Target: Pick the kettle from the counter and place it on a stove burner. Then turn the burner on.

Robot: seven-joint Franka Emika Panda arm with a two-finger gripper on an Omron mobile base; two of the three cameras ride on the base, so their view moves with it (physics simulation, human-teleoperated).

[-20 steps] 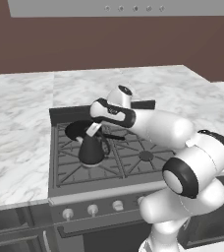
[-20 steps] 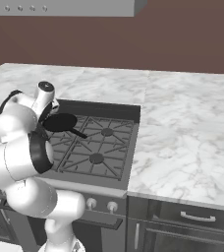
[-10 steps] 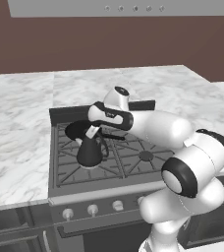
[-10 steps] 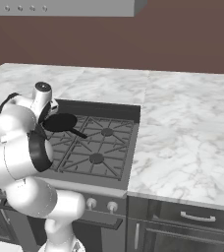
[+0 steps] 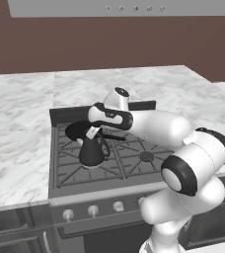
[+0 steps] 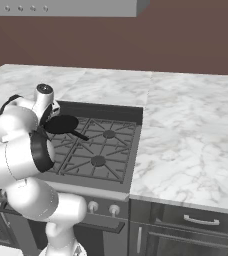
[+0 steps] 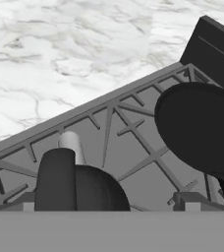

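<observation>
On the stove's near-left burner [image 5: 90, 165] stands the black kettle [image 5: 92, 151], upright on the grate, just near of the frying pan [image 5: 79, 131]. The pincer [image 5: 92, 133] sits directly above the kettle's top; it is spread open. White marble surface [image 5: 16, 143] flanks the stove.

frying pan [image 6: 62, 123] flat black, far-left of stove, handle pointing right/near | silver knobs [image 5: 93, 211] in row on stove front | range hood [image 5: 129, 7] overhead w/ buttons | brown back wall [image 6: 186, 45]
</observation>
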